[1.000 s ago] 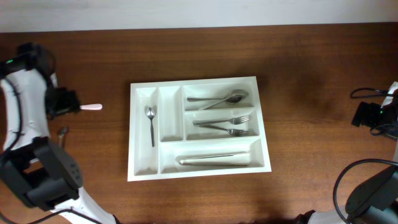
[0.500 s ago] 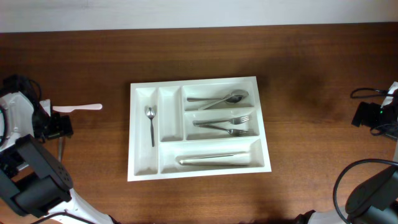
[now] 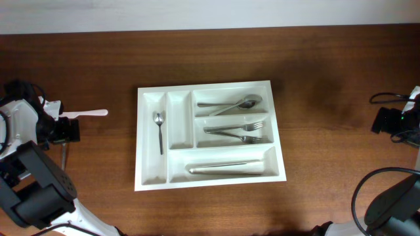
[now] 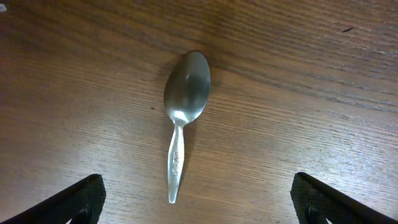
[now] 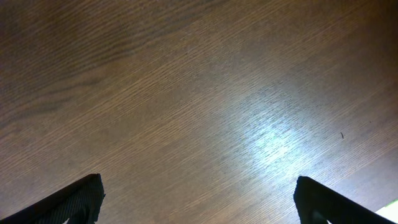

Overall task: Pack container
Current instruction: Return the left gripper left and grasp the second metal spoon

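Container, a large white rectangular plastic cutlery tray (image 3: 178, 121): centre of the brown wooden table (image 3: 328, 98), steel cutlery in four compartments.
Left gripper (image 4: 196, 194): fingers wide apart, empty, above a small steel spoon (image 4: 184, 112) lying flat on the wood, left of the tray. Right gripper (image 5: 196, 194): fingers wide apart, empty, over wood at far right.

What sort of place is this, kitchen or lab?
Likely a lab tabletop staged for a kitchen chore, not a real kitchen: dark wooden table, large white plastic five-compartment cutlery tray part filled, small metal spoon loose on the wood.
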`<move>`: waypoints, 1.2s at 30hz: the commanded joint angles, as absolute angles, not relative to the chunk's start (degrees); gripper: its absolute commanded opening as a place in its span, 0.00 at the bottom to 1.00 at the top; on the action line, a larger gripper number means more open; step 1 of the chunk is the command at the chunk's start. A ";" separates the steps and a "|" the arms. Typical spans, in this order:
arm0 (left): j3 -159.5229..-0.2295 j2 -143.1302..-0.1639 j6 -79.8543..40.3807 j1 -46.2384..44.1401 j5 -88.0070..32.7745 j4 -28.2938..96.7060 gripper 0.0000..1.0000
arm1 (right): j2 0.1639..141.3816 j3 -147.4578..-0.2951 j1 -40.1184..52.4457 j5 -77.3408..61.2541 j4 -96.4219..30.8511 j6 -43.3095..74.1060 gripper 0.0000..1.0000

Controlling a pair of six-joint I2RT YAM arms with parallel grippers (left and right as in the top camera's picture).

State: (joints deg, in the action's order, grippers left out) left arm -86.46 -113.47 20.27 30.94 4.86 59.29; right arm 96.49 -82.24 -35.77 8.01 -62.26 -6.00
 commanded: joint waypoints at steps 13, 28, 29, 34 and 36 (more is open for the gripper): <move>-82.06 -113.58 23.33 32.45 3.79 57.89 0.98 | 96.09 -82.11 -36.03 7.94 -62.11 -5.48 0.99; -79.48 -113.58 26.00 36.29 -2.00 56.45 0.98 | 96.09 -82.11 -36.03 7.94 -62.11 -5.48 0.99; -79.42 -113.58 26.06 36.27 -1.96 56.29 0.97 | 96.09 -82.11 -36.01 7.94 -62.11 -5.48 0.99; -79.40 -113.58 26.92 36.29 -1.76 55.00 0.98 | 96.09 -82.11 -36.03 7.94 -62.11 -5.48 0.99; -79.35 -113.58 28.67 36.29 -1.76 52.95 0.98 | 96.09 -82.11 -36.01 7.94 -62.11 -5.48 0.99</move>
